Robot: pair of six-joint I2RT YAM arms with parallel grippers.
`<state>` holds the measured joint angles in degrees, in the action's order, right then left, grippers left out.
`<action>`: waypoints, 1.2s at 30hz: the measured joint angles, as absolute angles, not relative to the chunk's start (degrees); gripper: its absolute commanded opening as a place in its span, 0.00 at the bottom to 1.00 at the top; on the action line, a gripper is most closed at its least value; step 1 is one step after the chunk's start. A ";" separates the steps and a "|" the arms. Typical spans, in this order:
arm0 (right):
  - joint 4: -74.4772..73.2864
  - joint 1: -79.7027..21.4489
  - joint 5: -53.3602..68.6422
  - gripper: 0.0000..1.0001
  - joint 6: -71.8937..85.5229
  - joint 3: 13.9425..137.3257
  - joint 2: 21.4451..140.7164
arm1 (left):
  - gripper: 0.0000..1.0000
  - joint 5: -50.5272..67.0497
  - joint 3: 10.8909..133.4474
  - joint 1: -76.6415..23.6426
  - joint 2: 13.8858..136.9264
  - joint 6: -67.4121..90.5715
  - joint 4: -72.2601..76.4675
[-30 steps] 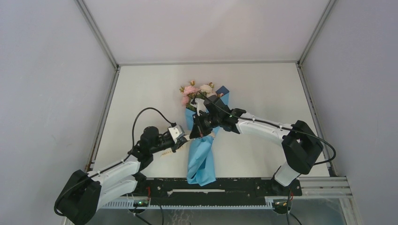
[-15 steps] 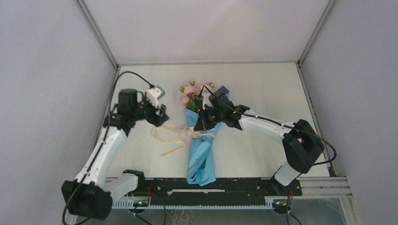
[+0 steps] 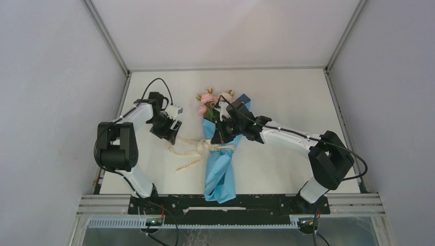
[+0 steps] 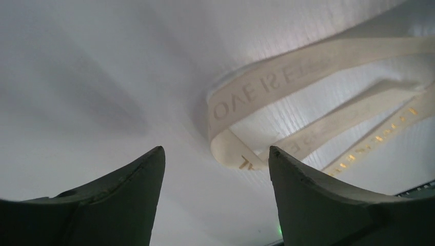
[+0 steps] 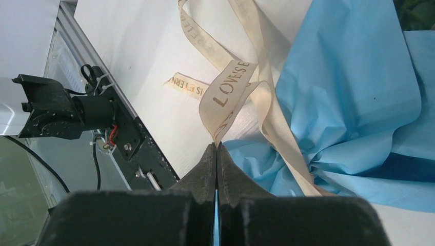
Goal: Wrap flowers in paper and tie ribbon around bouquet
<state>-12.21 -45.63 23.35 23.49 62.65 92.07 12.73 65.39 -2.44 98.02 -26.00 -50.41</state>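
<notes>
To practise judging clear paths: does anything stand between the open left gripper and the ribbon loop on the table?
Nothing visible does. The left gripper, jaws open, hangs just over the ribbon, whose loop lies on the bare table right ahead of it.

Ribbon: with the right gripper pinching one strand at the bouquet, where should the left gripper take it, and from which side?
Probably the curled loop of the ribbon, lying on the table left of the bouquet, taken from above. There the band seems to stand on edge, clear of the bouquet, so the open left gripper could straddle it. The lettered tail lies flat.
</notes>
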 measured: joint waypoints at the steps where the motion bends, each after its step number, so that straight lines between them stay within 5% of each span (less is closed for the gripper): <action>1: -12.21 -45.78 23.33 0.00 23.49 62.65 92.07 | 0.74 11.94 65.39 -2.96 98.87 -26.02 -49.28; 6: -12.23 -45.87 23.09 0.00 23.49 62.65 92.07 | 0.57 9.21 65.41 -4.32 102.98 -26.89 -45.25; 11: -12.19 -45.74 22.98 0.00 23.49 62.65 92.07 | 0.01 9.50 63.55 -4.49 101.82 -26.85 -42.63; 18: -12.16 -44.91 23.00 0.00 23.49 62.65 92.07 | 0.00 13.67 58.65 -4.78 94.78 -26.57 -46.24; 23: -11.81 -43.03 24.01 0.00 23.81 62.65 92.07 | 0.00 15.42 59.96 -7.88 74.50 -30.09 -52.53; 29: -10.17 -40.73 26.35 0.00 25.65 62.65 92.07 | 0.00 18.15 64.20 -27.77 59.44 -34.44 -61.23; 36: -8.84 -38.35 29.54 0.00 29.23 62.65 92.03 | 0.00 23.22 71.29 -48.12 65.78 -30.83 -60.93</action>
